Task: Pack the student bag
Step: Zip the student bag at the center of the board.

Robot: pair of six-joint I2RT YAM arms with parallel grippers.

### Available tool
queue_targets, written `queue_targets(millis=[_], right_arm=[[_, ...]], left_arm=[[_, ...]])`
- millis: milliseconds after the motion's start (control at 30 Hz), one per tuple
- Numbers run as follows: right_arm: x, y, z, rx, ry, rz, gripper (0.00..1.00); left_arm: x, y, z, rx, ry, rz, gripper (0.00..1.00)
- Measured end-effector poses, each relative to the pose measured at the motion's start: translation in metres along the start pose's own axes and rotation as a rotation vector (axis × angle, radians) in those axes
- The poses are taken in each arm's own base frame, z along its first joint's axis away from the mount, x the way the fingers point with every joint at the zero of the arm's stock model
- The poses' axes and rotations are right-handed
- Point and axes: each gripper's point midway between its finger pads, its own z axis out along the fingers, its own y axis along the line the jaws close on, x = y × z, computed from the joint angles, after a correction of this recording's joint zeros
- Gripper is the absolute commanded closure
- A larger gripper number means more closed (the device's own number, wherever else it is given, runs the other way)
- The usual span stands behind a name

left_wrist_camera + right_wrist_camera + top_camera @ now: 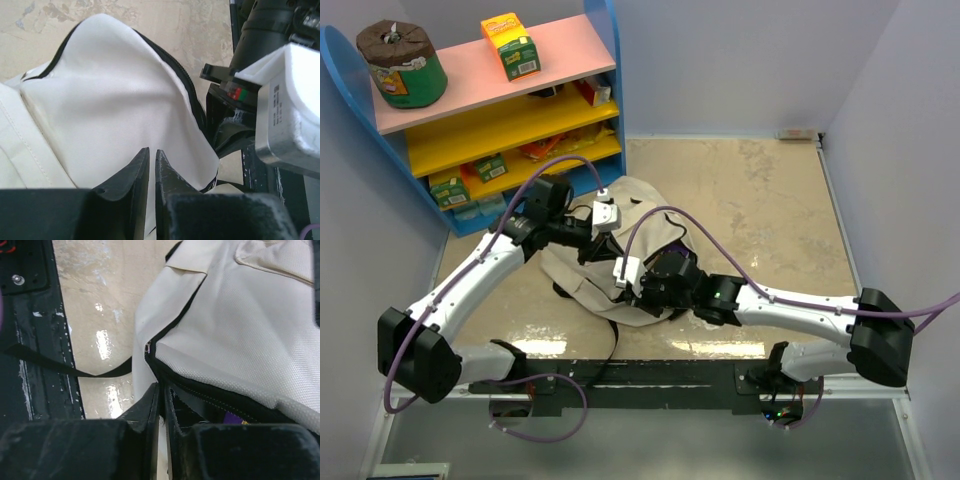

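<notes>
The student bag [620, 215], a floppy cream fabric backpack with black zipper trim, lies on the floor between both arms. My left gripper [592, 238] is nearly shut but empty above its cream fabric [110, 100], which shows behind the nearly touching fingertips of that gripper [152, 151]. At the bag's near side, my right gripper [642, 282] is shut on the black zipper edge [165, 365] of the opening, its tips [162, 386] pinching the trim. A bit of something purple [231, 418] shows inside the dark lining.
A blue, pink and yellow shelf [500, 120] stands at the back left, with a green roll pack [402, 65] and an orange box [510, 45] on top. A black strap [75, 371] trails on the floor by the black base rail [650, 375]. The right wrist's camera housing [292, 100] is close beside the left gripper.
</notes>
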Motion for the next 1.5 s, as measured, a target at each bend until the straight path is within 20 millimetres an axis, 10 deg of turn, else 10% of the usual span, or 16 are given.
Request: queue_targets(millis=[567,1233,1500], right_arm=[[-0.030,0.015,-0.048,-0.006,-0.224,0.190,0.92],[-0.019,0.005,-0.070,0.104,-0.266,0.332,1.00],[-0.012,0.007,-0.064,0.101,-0.247,0.384,1.00]], left_arm=[[0.090,-0.045,-0.013,0.123,0.190,0.021,0.92],[0.100,-0.067,0.038,0.272,0.192,0.156,0.78],[0.091,-0.054,0.044,0.222,0.171,0.174,0.50]])
